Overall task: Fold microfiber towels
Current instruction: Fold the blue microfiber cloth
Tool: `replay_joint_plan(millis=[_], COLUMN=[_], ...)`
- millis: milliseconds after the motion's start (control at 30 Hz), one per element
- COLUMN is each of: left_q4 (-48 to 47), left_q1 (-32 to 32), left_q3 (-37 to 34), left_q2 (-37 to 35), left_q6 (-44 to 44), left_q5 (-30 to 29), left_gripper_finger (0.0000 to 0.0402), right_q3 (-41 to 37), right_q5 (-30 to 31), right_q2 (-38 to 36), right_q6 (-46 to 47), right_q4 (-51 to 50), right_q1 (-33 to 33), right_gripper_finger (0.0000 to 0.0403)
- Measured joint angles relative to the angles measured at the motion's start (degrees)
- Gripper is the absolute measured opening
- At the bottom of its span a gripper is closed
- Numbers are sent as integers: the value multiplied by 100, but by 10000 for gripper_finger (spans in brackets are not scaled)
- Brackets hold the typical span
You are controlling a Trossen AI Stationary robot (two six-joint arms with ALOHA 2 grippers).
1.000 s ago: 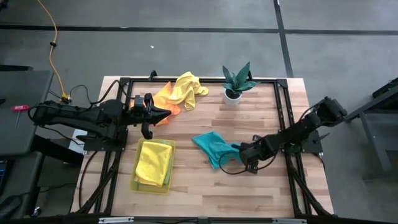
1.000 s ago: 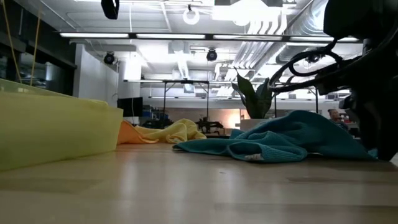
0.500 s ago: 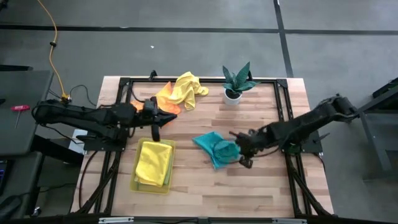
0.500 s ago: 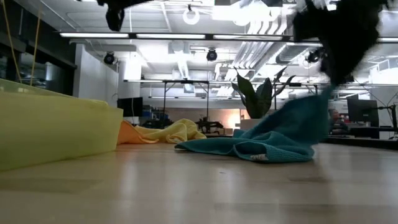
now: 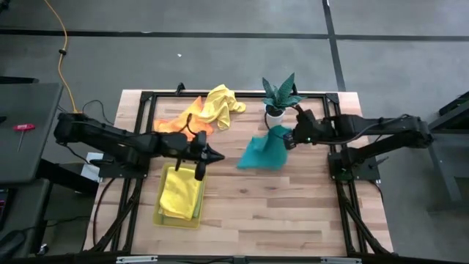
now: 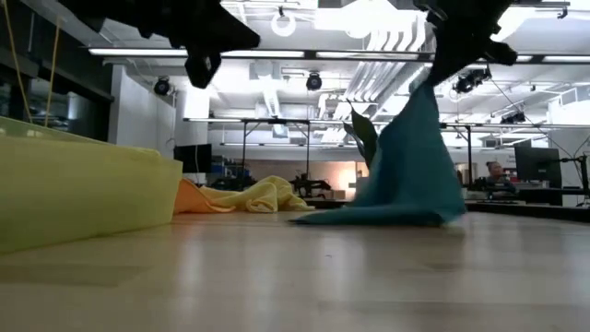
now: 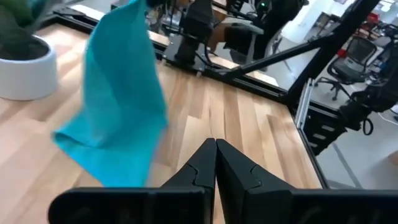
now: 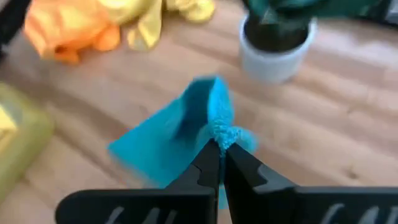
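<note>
Right end effector (image 5: 291, 138) pinched on corner of teal towel (image 5: 261, 152), lifted beside potted plant (image 5: 278, 97), hem trailing on worktop (image 5: 293, 205); left end effector (image 5: 212, 155) closed, empty; soft, light, limp — grip corners

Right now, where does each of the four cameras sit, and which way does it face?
High: overhead, looking down; both arms, teal towel held by the right gripper, tray.
Low: table height, facing the room; towel hanging, arms overhead.
Left wrist: over the left gripper, shut, facing the towel.
Right wrist: over its own fingers, pinching the towel.
Shared: all four show the teal towel.
</note>
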Motion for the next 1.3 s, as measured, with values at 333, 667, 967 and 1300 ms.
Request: replay_joint_plan(millis=[333, 667, 967, 1300], left_q4=[636, -594, -1424, -1581], left_q1=[-56, 99, 602, 703], left_q3=[367, 2452, 4403, 5555], left_q2=[1526, 3449, 5128, 6292], left_q6=[-229, 639, 774, 323], left_q5=[-226, -456, -1023, -1541], left_gripper_finger=[18, 107, 178, 193], right_q3=[-447, -447, -447, -449], right_q5=[-932, -931, -795, -671], right_q2=[253, 272, 270, 269], right_q6=[85, 83, 101, 251], right_q4=[586, 635, 639, 683], right_q1=[155, 180, 180, 180], right_gripper_finger=[0, 0, 0, 0])
